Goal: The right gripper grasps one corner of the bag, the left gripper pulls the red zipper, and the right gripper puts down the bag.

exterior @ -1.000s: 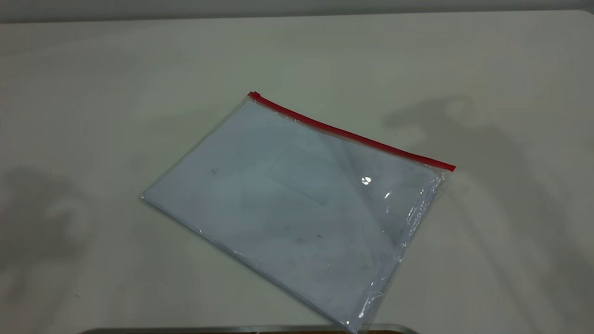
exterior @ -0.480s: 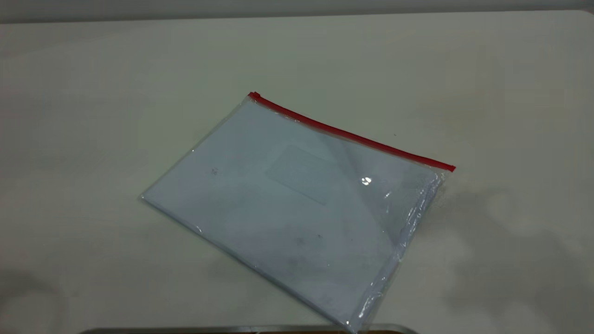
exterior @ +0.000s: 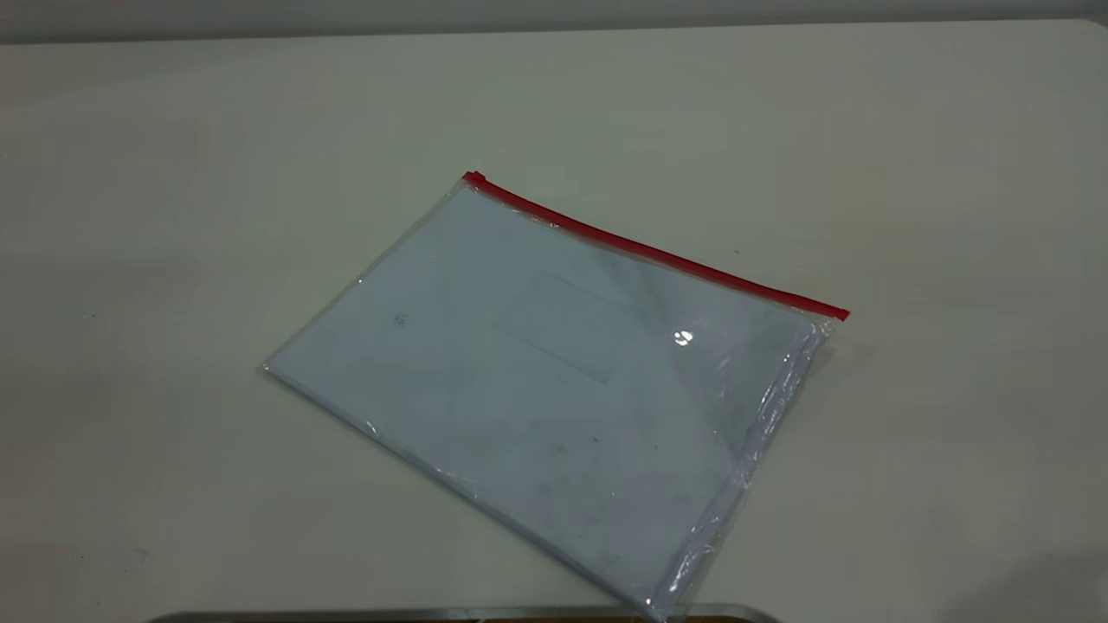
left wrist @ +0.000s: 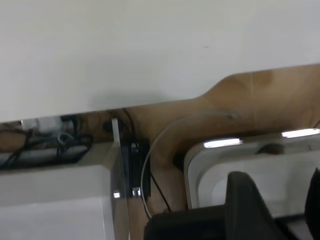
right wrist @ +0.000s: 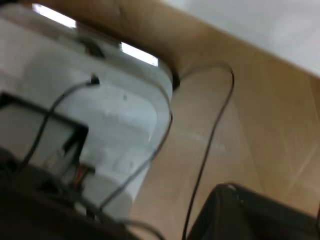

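Observation:
The bag [exterior: 537, 381], a clear flat pouch with white paper inside, lies flat on the white table [exterior: 173, 216], turned at an angle. The red zipper [exterior: 658, 253] runs along its far edge, with the small slider [exterior: 473, 178] at the left end. The corner of the bag [exterior: 833, 313], where the strip meets the crinkled side seam, is at the right. No gripper shows in the exterior view. My left gripper [left wrist: 280, 200] is open and empty, off the table, over a white unit. My right gripper [right wrist: 272, 210] is also off the table, over wooden floor.
A metal edge [exterior: 433, 616] runs along the bottom of the exterior view. In the left wrist view the table's edge [left wrist: 150, 95] is above cables and a white rounded unit [left wrist: 210, 170]. The right wrist view shows a white unit [right wrist: 100, 100], loose cables and wooden floor [right wrist: 240, 125].
The arms' shadows on the table at left and right have slid toward the near edge and off it. The bag has not moved.

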Action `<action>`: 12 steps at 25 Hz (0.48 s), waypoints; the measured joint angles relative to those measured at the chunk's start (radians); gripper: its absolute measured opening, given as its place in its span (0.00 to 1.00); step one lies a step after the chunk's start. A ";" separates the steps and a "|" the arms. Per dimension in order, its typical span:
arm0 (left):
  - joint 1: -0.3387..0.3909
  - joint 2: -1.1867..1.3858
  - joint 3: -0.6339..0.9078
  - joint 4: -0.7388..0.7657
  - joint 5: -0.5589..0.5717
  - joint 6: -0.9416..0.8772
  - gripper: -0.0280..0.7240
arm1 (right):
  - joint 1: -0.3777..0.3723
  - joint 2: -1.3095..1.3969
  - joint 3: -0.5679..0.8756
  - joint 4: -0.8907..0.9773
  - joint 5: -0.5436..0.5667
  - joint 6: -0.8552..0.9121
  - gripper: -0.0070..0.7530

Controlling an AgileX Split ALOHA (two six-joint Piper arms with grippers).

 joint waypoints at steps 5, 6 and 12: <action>0.000 -0.120 0.002 0.000 0.001 0.000 0.51 | 0.000 -0.124 0.003 -0.002 -0.019 0.001 0.60; 0.000 -0.135 0.002 0.000 0.001 0.000 0.51 | 0.000 -0.135 0.003 -0.003 -0.018 0.001 0.60; 0.000 -0.238 0.002 -0.023 0.005 -0.002 0.51 | 0.000 -0.203 0.003 -0.003 -0.012 0.001 0.60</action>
